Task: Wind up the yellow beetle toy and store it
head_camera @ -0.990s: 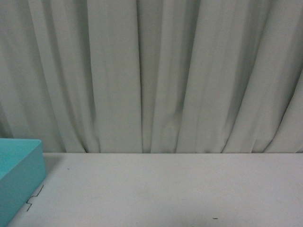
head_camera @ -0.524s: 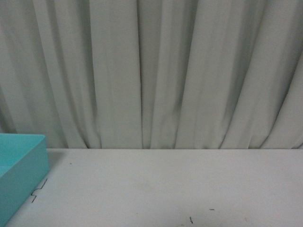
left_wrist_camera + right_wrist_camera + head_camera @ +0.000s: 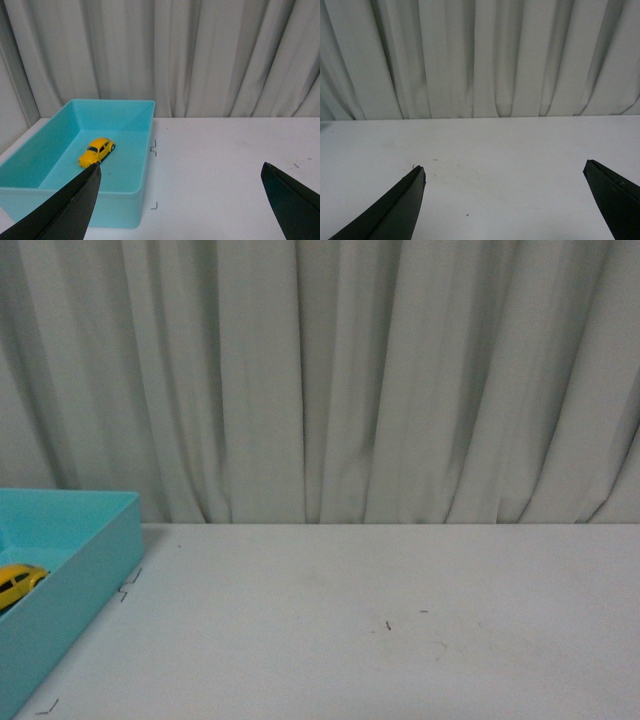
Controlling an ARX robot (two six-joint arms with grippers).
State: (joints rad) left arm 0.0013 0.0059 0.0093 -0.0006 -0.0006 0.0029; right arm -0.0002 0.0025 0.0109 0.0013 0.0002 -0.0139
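Your yellow beetle toy (image 3: 96,151) sits upright on its wheels inside the teal bin (image 3: 141,150), on the bin floor, roughly mid-bin, not touching any wall as far as the left wrist cam shows. Its long axis runs diagonally across the bin floor; which end is the nose is too small to tell. In the front cam only one end of the car shows (image 3: 17,581), at the far left edge, w/ the bin wall (image 3: 85,575) between it and the open white table (image 3: 380,620). So the toy is well over on your left side. The left gripper (image 3: 180,200) hangs above and short of the bin, jaws spread wide apart w/ nothing between them; the car shows just past the tip of one of its fingers (image 3: 70,205), so you'd need to shift that arm over toward the bin to centre on it. The right gripper (image 3: 502,200) is also wide apart and empty, facing bare table and the curtain (image 3: 480,55), no bin or toy in its view. Left arm is clearly the nearer one. Judging by how things lie, the toy is already stored; whether it got wound first can't be told from here. Neither arm shows in the front cam.
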